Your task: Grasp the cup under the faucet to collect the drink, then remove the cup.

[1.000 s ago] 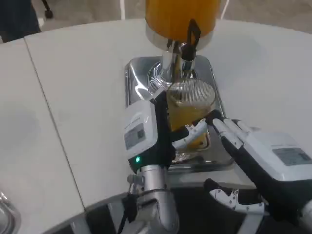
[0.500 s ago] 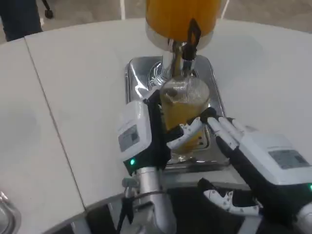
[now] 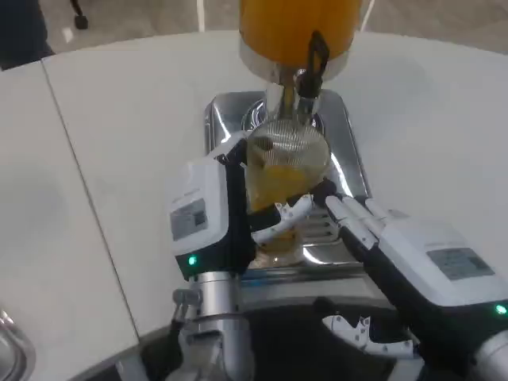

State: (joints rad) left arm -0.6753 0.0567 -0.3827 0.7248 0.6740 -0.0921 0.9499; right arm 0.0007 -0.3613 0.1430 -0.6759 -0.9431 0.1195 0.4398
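A clear ribbed cup holding orange drink was gripped by the left hand, its fingers wrapped around the lower wall. The cup sat over the steel drip tray, just below the faucet of the orange dispenser; whether its base touched the tray could not be told. The right hand was seen beside the cup, fingers extended toward it and holding nothing. The tray rested on the white desk.
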